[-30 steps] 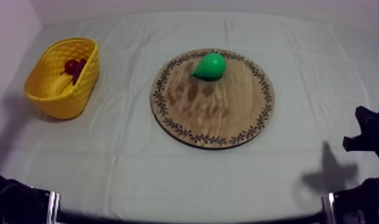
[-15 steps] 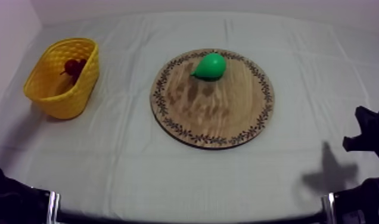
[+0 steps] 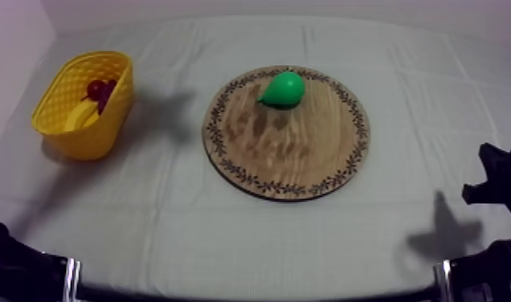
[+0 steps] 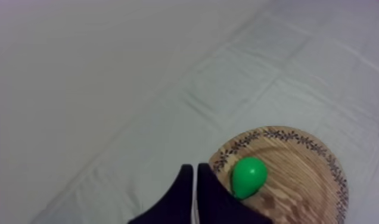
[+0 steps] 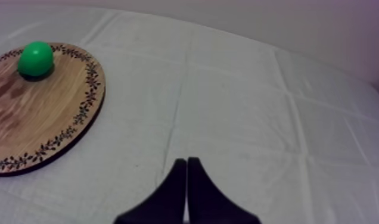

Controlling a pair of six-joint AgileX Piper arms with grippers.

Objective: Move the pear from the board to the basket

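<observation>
Pear [image 3: 284, 88], green, lying on the far part of the wooden board, close to the patterned rim, narrow end turned toward the basket side. Touched by neither gripper.

Table [image 3: 186, 233] under a grey-white cloth, creased in a grid of folds, with one soft shadow between basket and board and another near the right front corner.

Board [image 3: 295, 157], round, flat on the middle of the cloth, bare apart from the pear.

Basket [image 3: 70, 132], yellow, upright at the left side of the table, well apart from the board. Inside it a small red fruit [image 3: 98, 88], resting against the wall nearest the board.

Right arm [image 3: 496, 185], black, low at the right edge of the top view, well apart from the board.

Left gripper [image 4: 195, 168], seen from its own wrist: black fingers pressed together into a narrow wedge, holding nothing, aimed at the cloth just beside the board's rim, with the pear far below the tips.

Right gripper [image 5: 186, 161], seen from its own wrist: fingers likewise together in a thin wedge, nothing between them, over bare cloth, with the board off to one side and the pear at the board's far edge, well apart from the tips.
</observation>
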